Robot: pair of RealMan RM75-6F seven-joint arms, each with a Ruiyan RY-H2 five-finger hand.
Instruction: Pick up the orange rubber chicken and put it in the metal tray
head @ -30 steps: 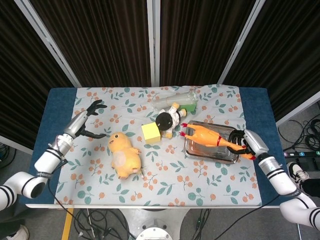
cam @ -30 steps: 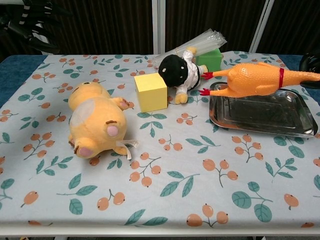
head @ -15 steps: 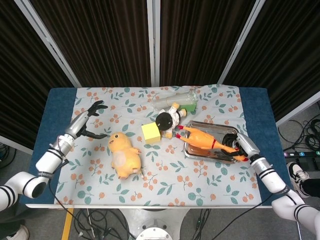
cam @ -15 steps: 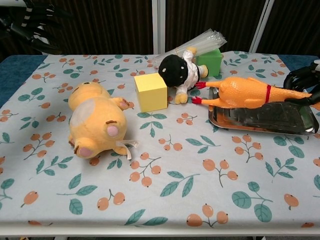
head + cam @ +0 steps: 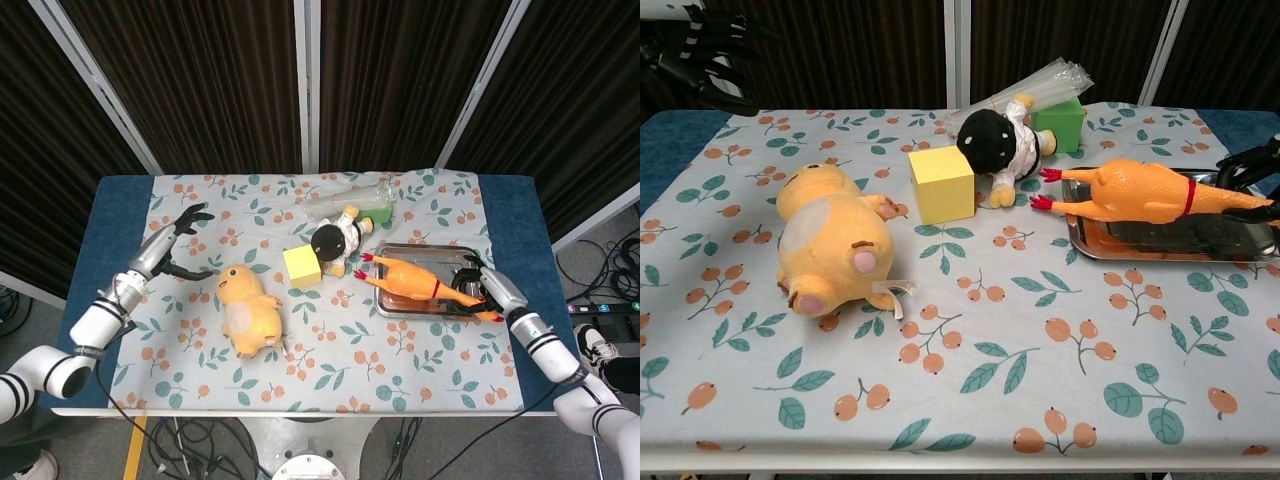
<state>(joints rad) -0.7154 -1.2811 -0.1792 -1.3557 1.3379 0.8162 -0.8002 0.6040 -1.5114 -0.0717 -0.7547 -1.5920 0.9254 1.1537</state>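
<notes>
Over the tray (image 5: 425,305), the right hand (image 5: 478,291) has its fingers opening around the chicken's neck, the chicken (image 5: 410,281) low across it for release, while the left hand (image 5: 170,248) hovers wide, idle.

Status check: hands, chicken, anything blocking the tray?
Right hand opening around orange rubber chicken's neck, body low over metal tray, feet past its left rim. Left hand open, empty. Nothing blocking.
</notes>
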